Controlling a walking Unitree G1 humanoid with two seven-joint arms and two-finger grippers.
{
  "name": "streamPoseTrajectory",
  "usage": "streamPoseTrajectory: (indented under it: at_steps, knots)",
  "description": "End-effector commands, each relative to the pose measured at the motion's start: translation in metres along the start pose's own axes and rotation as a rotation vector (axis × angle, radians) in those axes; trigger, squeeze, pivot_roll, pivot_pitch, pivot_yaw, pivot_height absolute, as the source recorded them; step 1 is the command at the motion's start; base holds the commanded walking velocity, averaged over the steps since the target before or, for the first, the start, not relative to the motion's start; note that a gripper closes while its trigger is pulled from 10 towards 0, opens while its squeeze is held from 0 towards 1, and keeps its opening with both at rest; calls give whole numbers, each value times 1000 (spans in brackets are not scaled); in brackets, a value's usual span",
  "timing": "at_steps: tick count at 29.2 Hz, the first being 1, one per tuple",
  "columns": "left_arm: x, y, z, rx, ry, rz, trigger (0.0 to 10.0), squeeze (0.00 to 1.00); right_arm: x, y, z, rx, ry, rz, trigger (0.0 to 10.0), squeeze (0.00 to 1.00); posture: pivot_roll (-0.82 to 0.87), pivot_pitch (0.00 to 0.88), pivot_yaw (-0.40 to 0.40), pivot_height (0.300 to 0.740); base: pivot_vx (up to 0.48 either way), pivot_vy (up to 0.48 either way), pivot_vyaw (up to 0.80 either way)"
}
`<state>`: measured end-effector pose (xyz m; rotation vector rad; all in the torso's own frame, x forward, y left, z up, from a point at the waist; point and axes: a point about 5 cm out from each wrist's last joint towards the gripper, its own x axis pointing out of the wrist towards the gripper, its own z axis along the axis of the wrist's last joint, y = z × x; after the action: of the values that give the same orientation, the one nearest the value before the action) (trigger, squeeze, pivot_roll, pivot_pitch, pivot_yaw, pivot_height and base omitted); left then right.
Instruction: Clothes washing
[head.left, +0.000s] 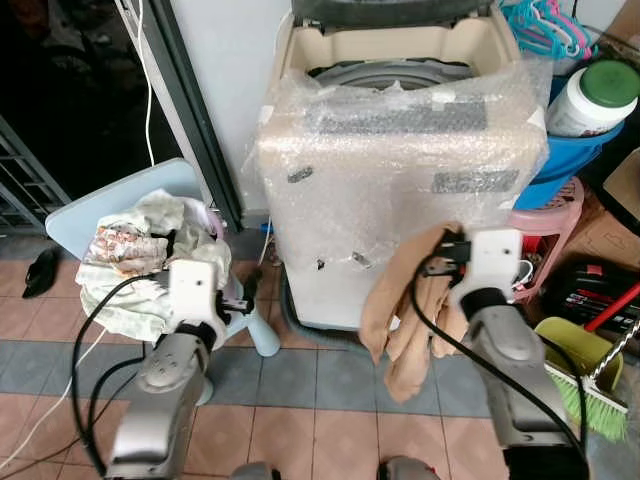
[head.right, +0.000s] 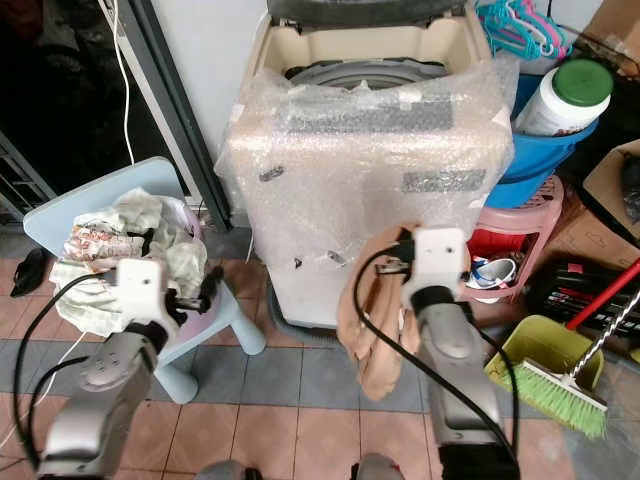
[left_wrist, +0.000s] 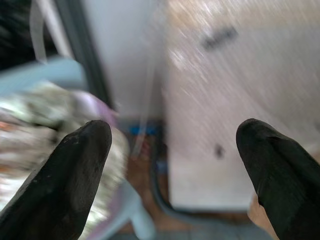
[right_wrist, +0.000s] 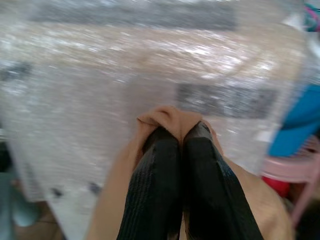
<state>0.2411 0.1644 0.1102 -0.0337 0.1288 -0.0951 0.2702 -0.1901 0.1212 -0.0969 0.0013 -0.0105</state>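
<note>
Right claw (right_wrist: 182, 137): black fingers pressed together, clamped on a soft tan cloth garment (head.left: 410, 330) that drapes in limp folds below it, hanging in front of the cream top-loading washing machine wrapped in bubble film (head.left: 400, 160). Left claw (left_wrist: 172, 145): fingers spread wide apart, holding nothing, left of the machine, near a crumpled pile of pale printed clothes (head.left: 140, 260) on a light-blue plastic chair (head.left: 85, 215).

Right gripper (right_wrist: 181, 145) is raised with fingers pressed together; left gripper (left_wrist: 175, 150) gapes wide.
</note>
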Motion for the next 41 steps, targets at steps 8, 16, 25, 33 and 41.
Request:
streamPoseTrajectory:
  at_steps: [8, 16, 25, 33, 41]
  knots:
    - [5, -25, 1, -17, 6, -118, 10000, 0, 14, 24, 25, 37, -104, 97, 10000, 0, 4, 82, 63, 740, 0, 0, 0]
    - [16, -27, 18, -113, -54, -30, 10000, 0, 30, 38, 91, 40, -332, 185, 10000, 0, -10, 111, 69, 740, 0, 0, 469]
    - [15, -31, 14, -135, -43, -8, 10000, 0, 43, 63, 128, 40, -434, 299, 10000, 0, -2, 121, 64, 740, 92, 0, 767]
    - [18, -40, 8, -127, -24, -69, 10000, 0, 81, 61, 177, 29, -538, 230, 10000, 0, -9, 84, 73, 740, 287, 0, 502]
    - [22, -44, 6, -134, -23, -67, 10000, 0, 111, -15, 215, 16, -551, -189, 10000, 0, -13, 68, 54, 740, 364, 0, 0]
